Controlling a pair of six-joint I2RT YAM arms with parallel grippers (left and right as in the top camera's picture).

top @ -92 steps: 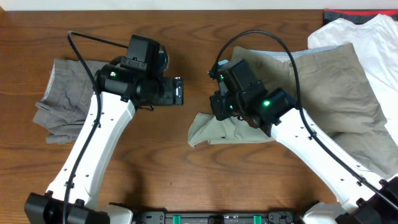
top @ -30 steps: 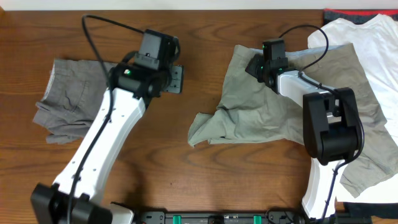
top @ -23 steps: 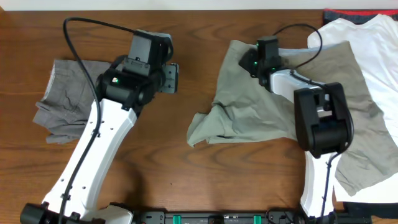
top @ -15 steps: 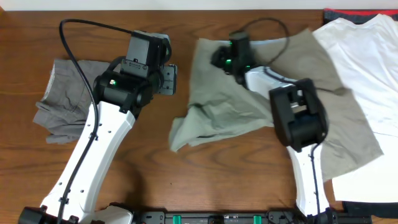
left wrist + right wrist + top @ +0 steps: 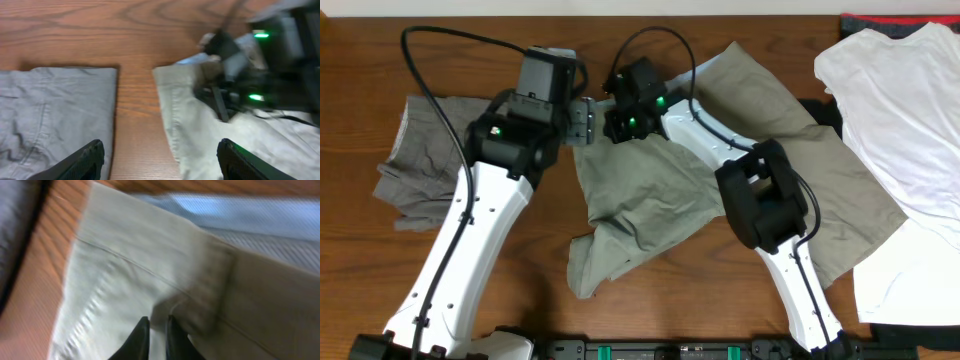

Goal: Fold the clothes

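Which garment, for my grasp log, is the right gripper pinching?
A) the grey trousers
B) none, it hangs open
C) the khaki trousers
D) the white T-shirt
C: in the right wrist view the right gripper has its fingers nearly together on a fold of the khaki trousers.

Blurred close-up, two dark fingers (image 5: 138,338) at the bottom edge, nearly together, pinching a fold of khaki trousers (image 5: 150,265), stitched seam running diagonally, pale striped cloth (image 5: 240,215) above, wooden counter (image 5: 31,292) at left.
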